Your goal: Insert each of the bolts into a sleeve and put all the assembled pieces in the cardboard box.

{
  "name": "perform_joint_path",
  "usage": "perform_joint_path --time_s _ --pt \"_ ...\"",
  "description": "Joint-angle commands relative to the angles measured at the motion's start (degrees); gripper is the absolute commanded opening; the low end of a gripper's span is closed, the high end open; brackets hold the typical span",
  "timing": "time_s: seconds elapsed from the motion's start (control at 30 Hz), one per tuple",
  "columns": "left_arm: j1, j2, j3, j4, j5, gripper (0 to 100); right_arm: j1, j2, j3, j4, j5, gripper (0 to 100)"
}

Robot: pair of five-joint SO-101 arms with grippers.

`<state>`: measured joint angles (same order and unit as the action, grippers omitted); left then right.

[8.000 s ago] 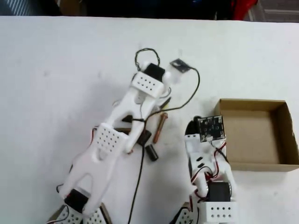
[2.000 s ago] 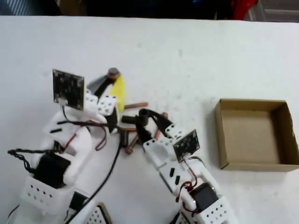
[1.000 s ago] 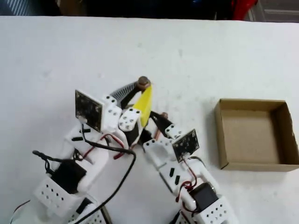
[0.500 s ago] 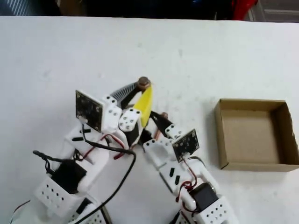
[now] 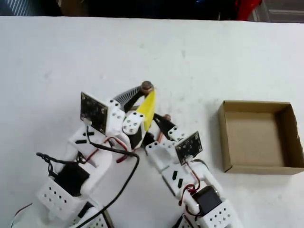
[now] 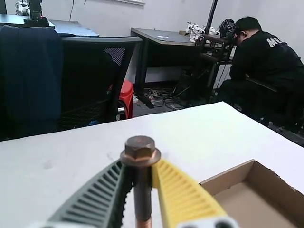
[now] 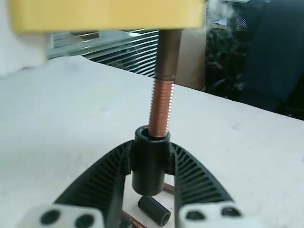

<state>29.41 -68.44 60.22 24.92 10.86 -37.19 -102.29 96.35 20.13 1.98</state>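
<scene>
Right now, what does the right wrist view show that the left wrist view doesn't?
Right wrist view: the sleeve clamped upright in the right gripper, the bolt with its threaded end meeting the sleeve's top opening, and a loose sleeve lying on the table beneath. Left wrist view: the hex head above the left gripper, and the open cardboard box. Both: the bolt and the left gripper's yellow finger.

The left gripper (image 5: 143,93) lifted a bolt (image 6: 140,152) off the table (image 5: 213,57) and swung it over. The right gripper (image 7: 150,152) left the cardboard box (image 5: 256,137) and grabbed a sleeve (image 7: 150,175). The bolt's tip went into the sleeve.
</scene>
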Motion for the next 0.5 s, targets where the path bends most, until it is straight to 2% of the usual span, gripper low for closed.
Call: perform_joint_path --time_s 0.0,0.47 --pt "0.1 -1.5 -0.1 -2.0 -4.0 2 -0.2 -0.8 0.4 -0.3 0.0 1.8" --pt "0.3 -1.5 3.9 -2.3 -5.2 2 -0.2 -0.8 0.4 -0.3 0.0 1.8"
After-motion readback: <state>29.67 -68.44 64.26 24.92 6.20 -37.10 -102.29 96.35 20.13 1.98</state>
